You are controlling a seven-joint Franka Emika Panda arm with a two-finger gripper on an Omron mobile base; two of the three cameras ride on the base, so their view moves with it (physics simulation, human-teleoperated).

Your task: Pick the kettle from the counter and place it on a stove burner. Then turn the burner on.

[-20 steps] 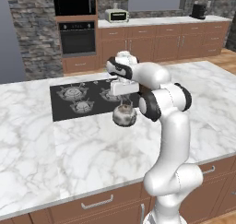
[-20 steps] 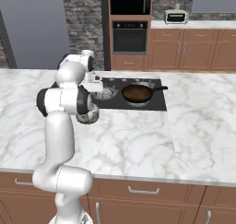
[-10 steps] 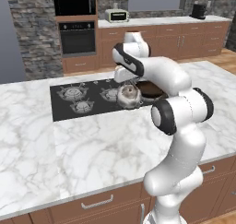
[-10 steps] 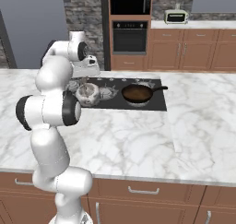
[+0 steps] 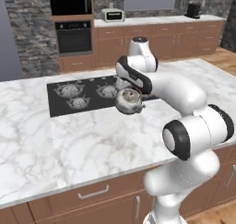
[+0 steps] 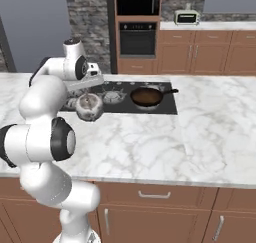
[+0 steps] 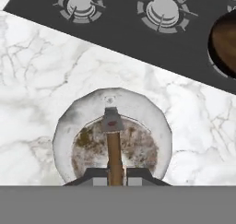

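Gripping kettle (image 7: 113, 135) above counter (image 7: 41, 89)

One kettle (image 5: 128, 101) sits mid-frame in the left base view. One frying pan (image 6: 146, 96) rests at centre of the right base view. One toaster (image 5: 112, 14) stands at upper centre. One wall oven (image 6: 138, 38) (upper middle). Two burners (image 7: 81, 5) show at the hand view's top.

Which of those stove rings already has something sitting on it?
The right-hand burner under the dark frying pan; the other burners are bare.
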